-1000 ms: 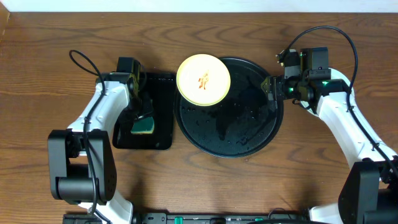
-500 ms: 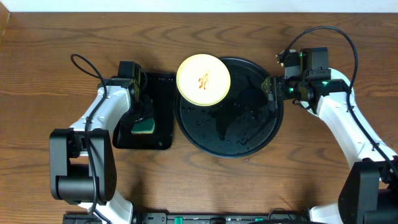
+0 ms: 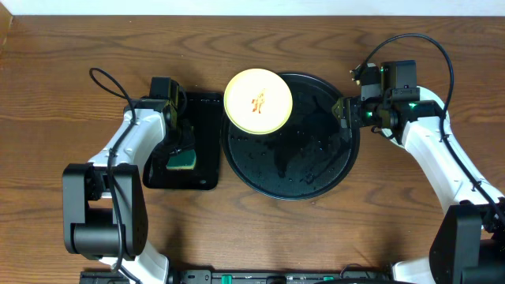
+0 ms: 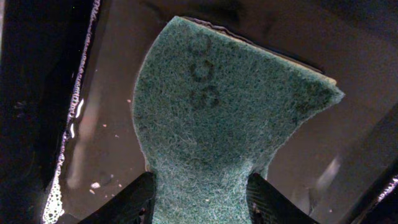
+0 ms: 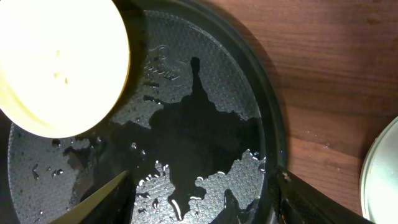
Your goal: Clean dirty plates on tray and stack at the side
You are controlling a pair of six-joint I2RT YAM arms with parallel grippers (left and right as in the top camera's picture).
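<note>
One pale yellow plate [image 3: 258, 101] with an orange smear sits on the upper left rim of the round black tray [image 3: 316, 170]; it also shows in the right wrist view [image 5: 56, 62]. The tray floor [image 5: 205, 99] is wet. My left gripper [image 3: 177, 146] is shut on a green sponge [image 4: 224, 112], seen in the overhead view [image 3: 182, 161] over the rectangular tray. My right gripper [image 5: 202, 180] is open at the round tray's right rim [image 3: 345, 117], one finger inside and one outside. A pale round edge [image 5: 382, 174], perhaps a mint-blue plate, shows at the right wrist view's corner; it also shows overhead, partly under my right arm.
A smaller rectangular black tray [image 3: 207, 170] with water in it lies left of the round tray. Brown wood tabletop [image 3: 379, 213] surrounds both trays. The table's far edge runs along the top of the overhead view.
My left arm shifted very slightly over the rectangular tray with the sponge held. The plate, the round tray and my right arm have not moved.
</note>
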